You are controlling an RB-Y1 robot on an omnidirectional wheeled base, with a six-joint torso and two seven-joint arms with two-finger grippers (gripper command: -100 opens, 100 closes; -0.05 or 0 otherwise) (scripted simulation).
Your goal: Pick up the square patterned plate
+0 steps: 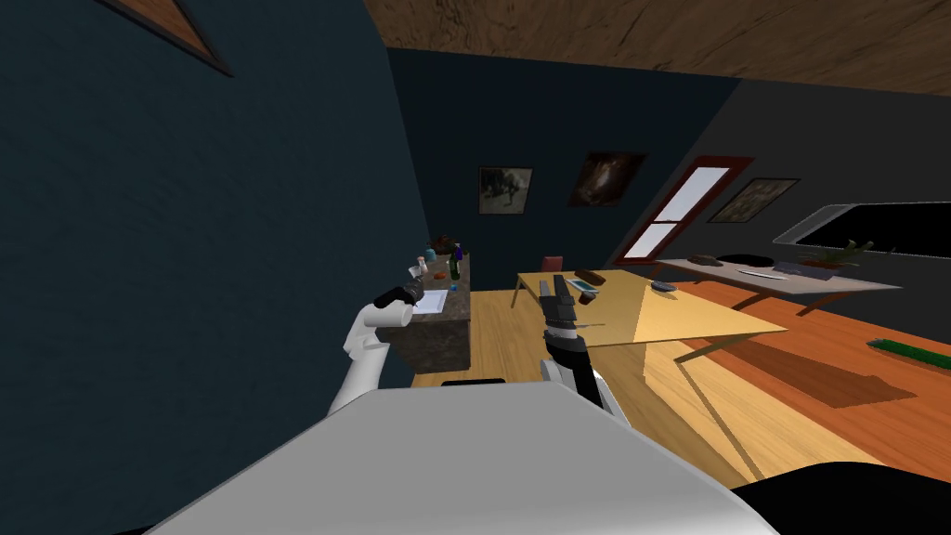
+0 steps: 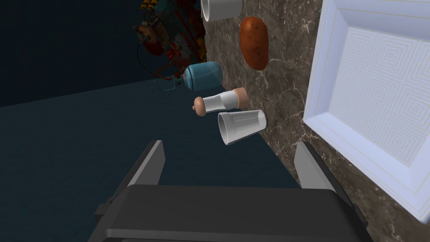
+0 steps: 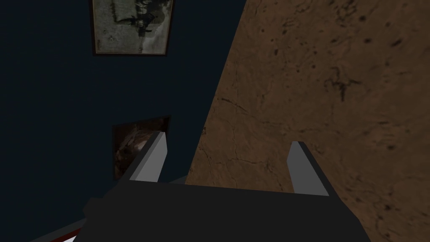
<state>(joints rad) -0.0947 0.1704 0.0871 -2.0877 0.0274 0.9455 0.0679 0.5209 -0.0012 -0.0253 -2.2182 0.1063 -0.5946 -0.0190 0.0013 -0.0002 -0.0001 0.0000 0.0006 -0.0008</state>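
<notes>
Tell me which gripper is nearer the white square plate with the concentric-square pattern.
Left. The left gripper hovers open just beside the plate on the brown marble counter; the right gripper is raised, open, away from it.

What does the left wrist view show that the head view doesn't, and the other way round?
Left wrist view adds: the nested-square pattern on the plate, plus a clear cup, a shaker, a brown potato-like lump and a blue bottle on the dark marbled counter, beyond the open left gripper. Head view adds: the right gripper held up in front of a wooden table. Shared: the plate on the counter.
</notes>
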